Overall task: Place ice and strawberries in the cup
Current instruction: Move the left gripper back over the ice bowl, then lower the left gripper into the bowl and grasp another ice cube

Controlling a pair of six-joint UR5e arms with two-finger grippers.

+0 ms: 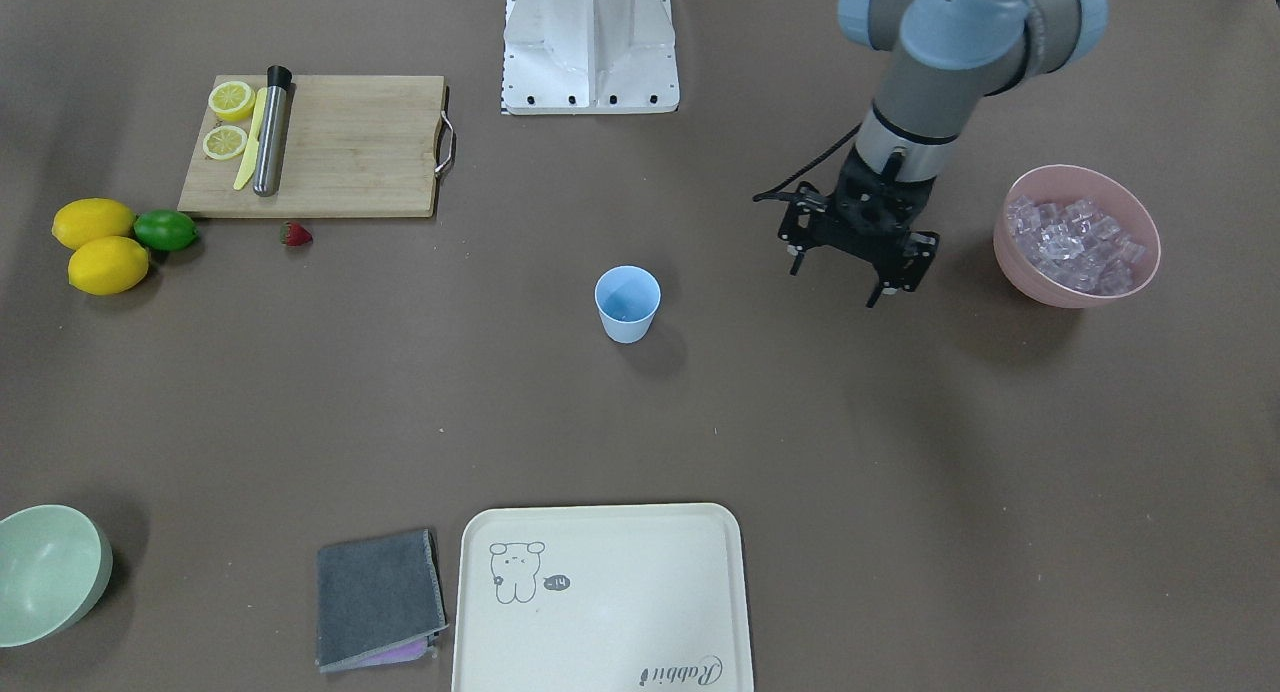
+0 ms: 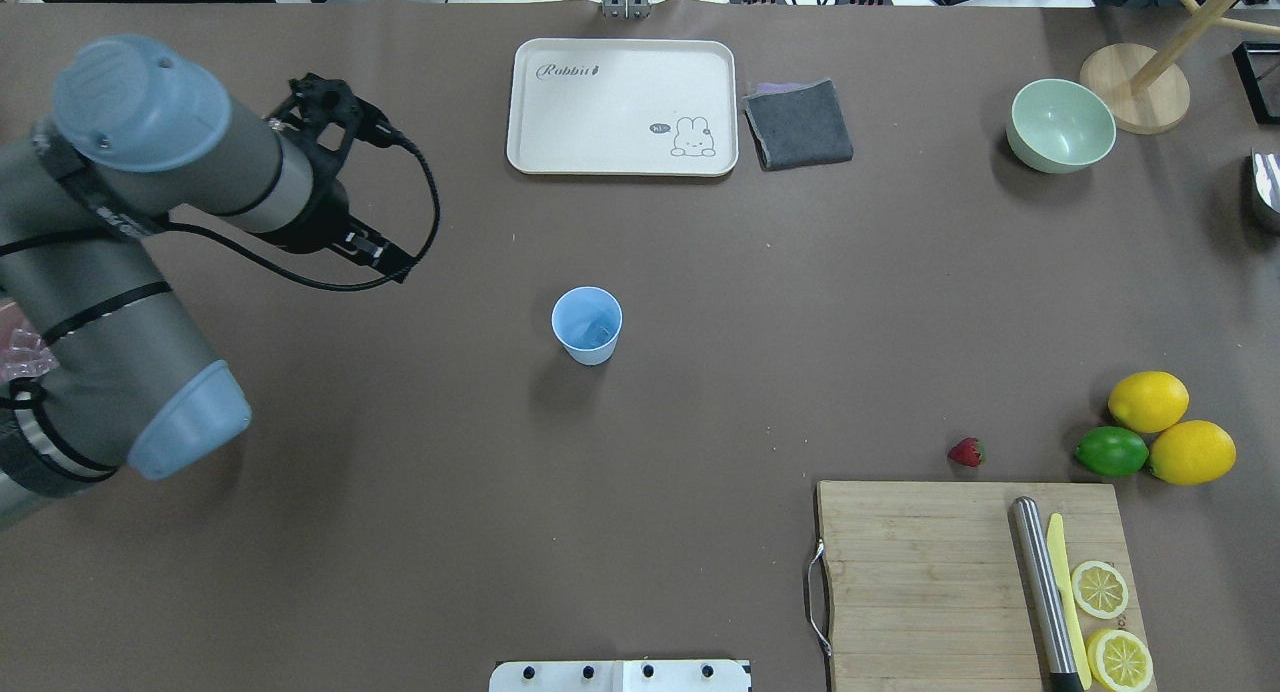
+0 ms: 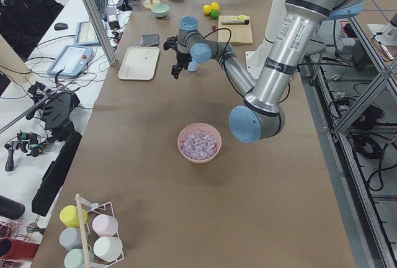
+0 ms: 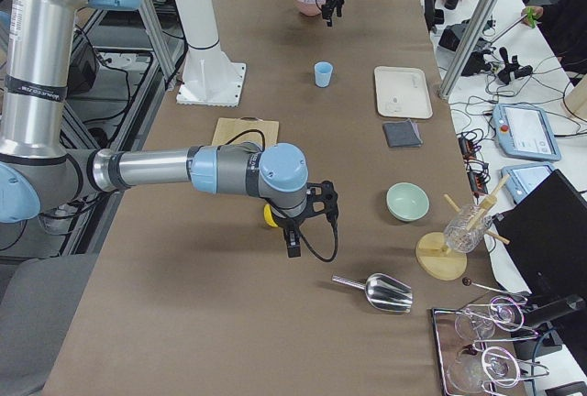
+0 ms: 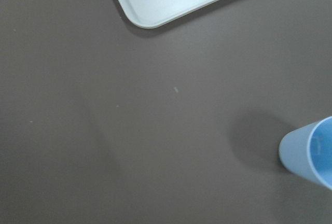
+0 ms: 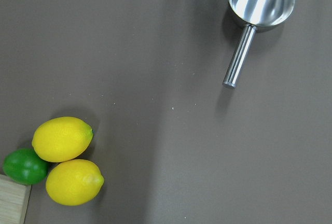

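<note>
The pale blue cup (image 1: 627, 304) (image 2: 587, 324) stands upright mid-table, and a faint clear shape shows inside it. The ice (image 1: 1078, 240) fills a pink bowl (image 1: 1020, 272). My left gripper (image 1: 838, 282) hangs open and holds nothing, above the table between the cup and the pink bowl. In the left wrist view part of the cup shows at the right edge. The strawberry (image 1: 296, 234) (image 2: 966, 452) lies on the table beside the cutting board. My right gripper (image 4: 292, 245) hovers near the lemons; I cannot tell whether it is open or shut.
A wooden cutting board (image 1: 350, 147) carries lemon slices, a steel muddler and a yellow knife. Two lemons and a lime (image 1: 165, 230) sit beside it. A cream tray (image 1: 600, 592), a grey cloth (image 1: 378, 597), a mint bowl (image 1: 50, 572) and a metal scoop (image 6: 259, 1) lie around.
</note>
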